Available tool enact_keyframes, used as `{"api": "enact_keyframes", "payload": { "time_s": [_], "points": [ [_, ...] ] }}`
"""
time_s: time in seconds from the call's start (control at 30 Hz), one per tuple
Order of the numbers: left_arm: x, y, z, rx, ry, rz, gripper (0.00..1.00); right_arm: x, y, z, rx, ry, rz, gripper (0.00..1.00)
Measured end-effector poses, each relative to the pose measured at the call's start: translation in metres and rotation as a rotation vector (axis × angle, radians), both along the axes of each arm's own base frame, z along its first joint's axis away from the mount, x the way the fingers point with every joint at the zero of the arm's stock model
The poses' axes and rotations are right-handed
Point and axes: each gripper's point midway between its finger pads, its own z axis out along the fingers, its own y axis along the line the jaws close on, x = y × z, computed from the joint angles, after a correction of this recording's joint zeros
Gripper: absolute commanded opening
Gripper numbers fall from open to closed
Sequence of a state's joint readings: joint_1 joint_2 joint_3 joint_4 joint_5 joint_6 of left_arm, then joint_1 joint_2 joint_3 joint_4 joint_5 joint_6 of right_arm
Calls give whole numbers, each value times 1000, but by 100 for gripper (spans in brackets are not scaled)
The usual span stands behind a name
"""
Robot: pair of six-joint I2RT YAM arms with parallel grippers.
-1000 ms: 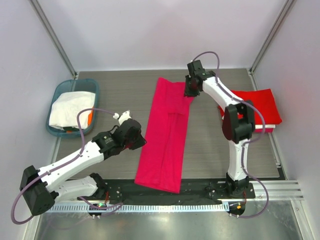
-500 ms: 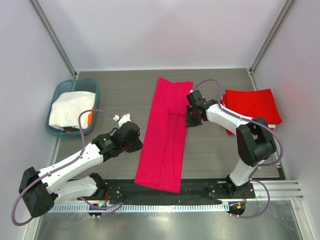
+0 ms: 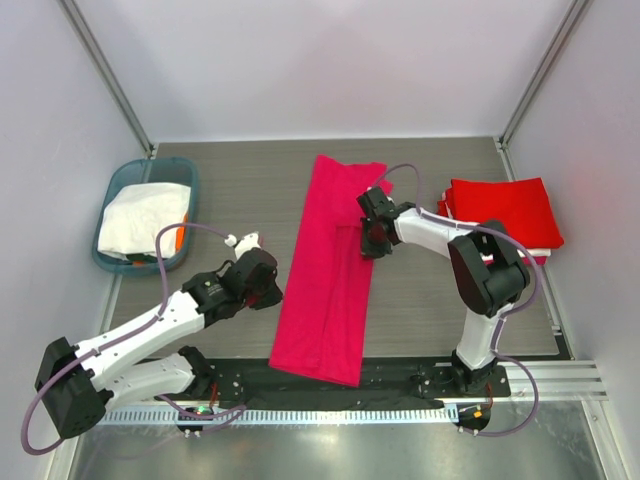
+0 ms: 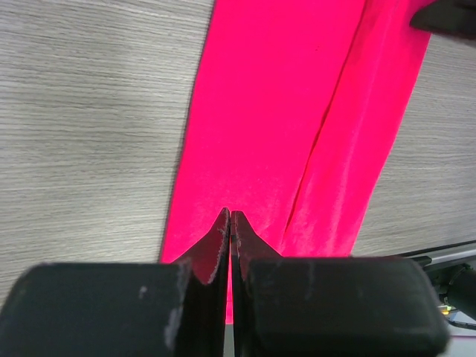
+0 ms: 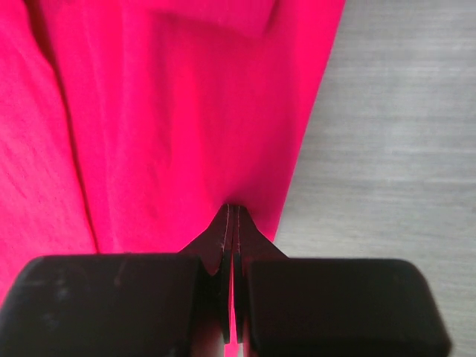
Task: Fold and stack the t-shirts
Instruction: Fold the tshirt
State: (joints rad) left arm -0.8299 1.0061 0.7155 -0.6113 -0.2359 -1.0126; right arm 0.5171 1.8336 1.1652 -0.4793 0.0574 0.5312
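Lengthwise down the middle of the table (image 3: 230, 190) lies the magenta-pink t-shirt (image 3: 335, 270), folded into a long narrow strip with one crease running along it. The left gripper (image 3: 276, 292) at its left edge and the right gripper (image 3: 368, 245) at its right edge are both pressed together.

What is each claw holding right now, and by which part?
Cannot be told: left claw and right claw are shut, tips on the pink shirt's left and right edges, but no pinched cloth shows.

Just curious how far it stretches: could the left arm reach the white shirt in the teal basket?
Probably yes: the white shirt lies uncovered in the basket on that arm's side, with nothing between.
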Motion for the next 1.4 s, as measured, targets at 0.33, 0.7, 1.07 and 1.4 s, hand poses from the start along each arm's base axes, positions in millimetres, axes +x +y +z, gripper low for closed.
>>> {"api": "enact_keyframes", "payload": {
  "time_s": [0.33, 0.7, 1.07, 1.4],
  "points": [
    [2, 3, -8, 35, 13, 9, 0, 49, 4, 1, -31, -45, -51, 1],
    [3, 4, -14, 47, 35, 10, 0, 81, -8, 3, -47, -81, -108, 10],
    [-21, -5, -34, -9, 113, -79, 8, -1, -47, 53, -26, -128, -108, 38],
    [-36, -13, -48, -55, 177, -140, 18, -126, -35, 39, 125, -68, -43, 39]
  ]
}}
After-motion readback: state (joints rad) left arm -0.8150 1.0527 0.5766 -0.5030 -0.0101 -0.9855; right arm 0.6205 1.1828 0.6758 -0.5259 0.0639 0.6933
